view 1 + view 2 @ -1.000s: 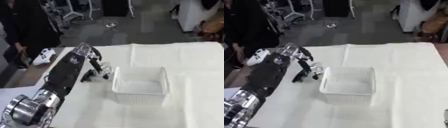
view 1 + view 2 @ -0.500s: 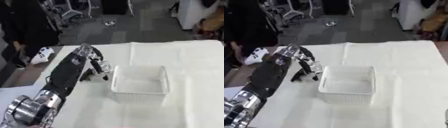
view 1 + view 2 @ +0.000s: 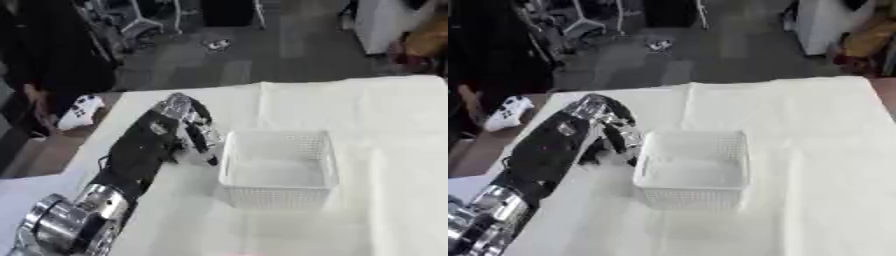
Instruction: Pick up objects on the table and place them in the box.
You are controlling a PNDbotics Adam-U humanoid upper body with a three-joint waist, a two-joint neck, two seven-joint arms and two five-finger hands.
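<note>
Left eye view: left hand (image 3: 188, 127) reaches over the bench (image 3: 385, 115), fingers open and holding nothing. White box (image 3: 278, 167) sits just right of the hand.

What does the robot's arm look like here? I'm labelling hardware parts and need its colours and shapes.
Only the left arm shows: a thick black forearm casing with small pale markings, and a rounded, shiny silver joint at the elbow end. The left hand is black with silver-grey segmented fingers. A thin dark cable seems to loop beside the forearm. No right arm is in view.
</note>
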